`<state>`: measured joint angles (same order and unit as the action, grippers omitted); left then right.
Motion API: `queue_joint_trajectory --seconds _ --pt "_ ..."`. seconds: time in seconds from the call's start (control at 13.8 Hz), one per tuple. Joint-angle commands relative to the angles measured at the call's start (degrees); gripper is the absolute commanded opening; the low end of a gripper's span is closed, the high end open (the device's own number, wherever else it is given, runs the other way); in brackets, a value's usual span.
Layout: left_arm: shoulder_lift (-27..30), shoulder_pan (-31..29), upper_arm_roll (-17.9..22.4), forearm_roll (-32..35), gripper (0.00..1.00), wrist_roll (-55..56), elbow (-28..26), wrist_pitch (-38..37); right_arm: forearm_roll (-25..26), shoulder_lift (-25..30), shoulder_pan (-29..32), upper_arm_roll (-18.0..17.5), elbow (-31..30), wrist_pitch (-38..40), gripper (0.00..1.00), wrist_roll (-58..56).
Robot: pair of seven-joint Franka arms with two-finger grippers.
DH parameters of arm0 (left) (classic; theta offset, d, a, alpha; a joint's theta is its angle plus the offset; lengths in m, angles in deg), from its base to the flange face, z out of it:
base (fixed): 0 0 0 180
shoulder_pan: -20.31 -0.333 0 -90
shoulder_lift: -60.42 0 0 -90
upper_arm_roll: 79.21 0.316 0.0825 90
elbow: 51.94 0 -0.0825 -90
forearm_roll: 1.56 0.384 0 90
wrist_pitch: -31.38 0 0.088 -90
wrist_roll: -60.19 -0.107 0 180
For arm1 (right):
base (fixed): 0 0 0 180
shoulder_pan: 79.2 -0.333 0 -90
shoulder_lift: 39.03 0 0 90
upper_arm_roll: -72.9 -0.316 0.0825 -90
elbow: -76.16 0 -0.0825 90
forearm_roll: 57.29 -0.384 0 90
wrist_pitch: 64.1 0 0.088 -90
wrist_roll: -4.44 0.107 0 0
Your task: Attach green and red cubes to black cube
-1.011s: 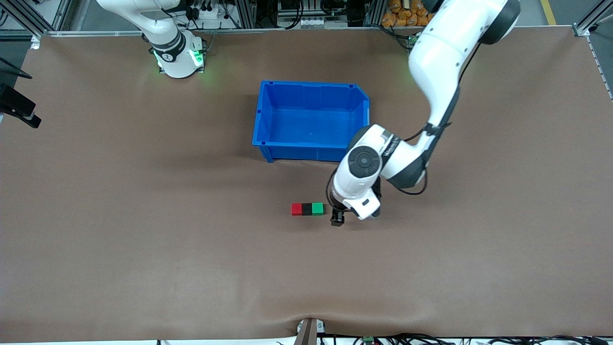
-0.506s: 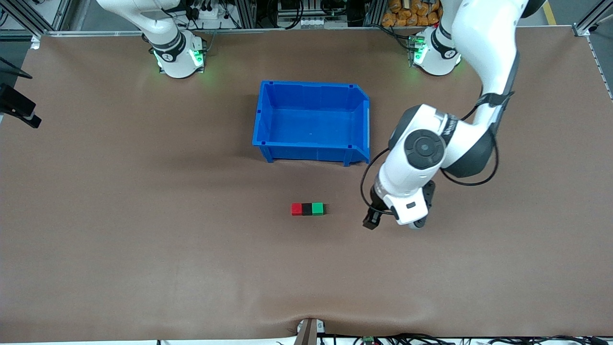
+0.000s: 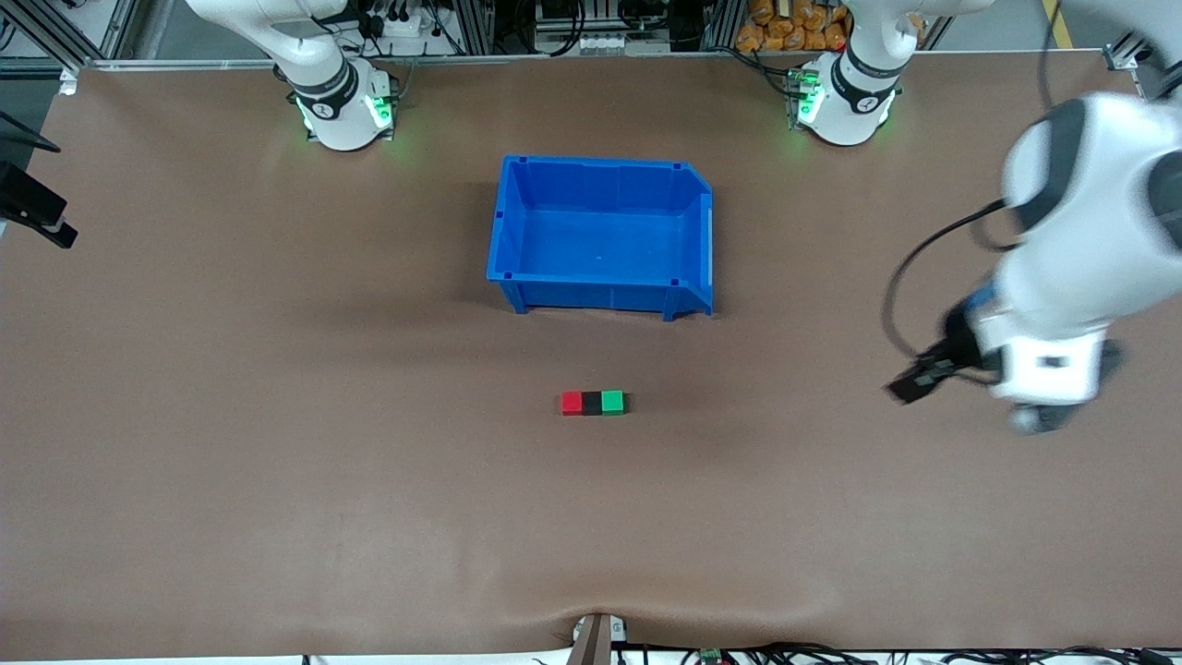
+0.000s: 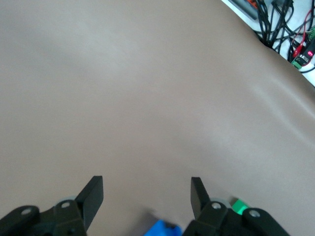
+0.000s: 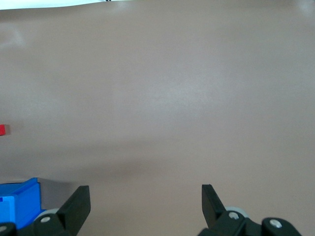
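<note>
We see the red cube (image 3: pixel 572 403), black cube (image 3: pixel 592 403) and green cube (image 3: pixel 612 403) touching in a row on the worktop (image 3: pixel 277 462), nearer the front camera than the blue bin (image 3: pixel 600 235), unmoved. Our left gripper (image 3: pixel 910 386) has swung away from the green cube toward its arm's end, fingers (image 4: pixel 93 196) spread and empty. Our right gripper (image 5: pixel 142 206) waits, fingers (image 5: pixel 78 204) apart.

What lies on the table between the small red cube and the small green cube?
In the front view, the small matte black cube sits between the small bright red cube and the small bright green cube, touching both in one row.
</note>
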<state>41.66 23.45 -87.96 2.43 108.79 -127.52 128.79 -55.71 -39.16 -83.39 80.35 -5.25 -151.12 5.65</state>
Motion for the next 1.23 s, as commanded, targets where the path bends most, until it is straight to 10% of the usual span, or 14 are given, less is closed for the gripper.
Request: queue_joint_trajectory --seconds 0.0,0.58,1.16 --pt "3.64 -5.83 -0.74 0.14 0.8 -9.61 -2.03 -0.81 0.0 0.65 0.15 -0.07 0.11 0.27 1.0 -0.34" --pt "10.31 -9.99 -1.01 -2.14 0.8 -29.09 -4.13 -8.9 0.09 0.57 0.32 -0.07 0.11 0.36 1.0 -0.25" --pt "26.58 -9.38 -1.71 -2.32 0.8 -29.35 -19.77 -8.9 0.79 0.65 -0.21 -0.15 0.11 0.45 1.0 -0.51"
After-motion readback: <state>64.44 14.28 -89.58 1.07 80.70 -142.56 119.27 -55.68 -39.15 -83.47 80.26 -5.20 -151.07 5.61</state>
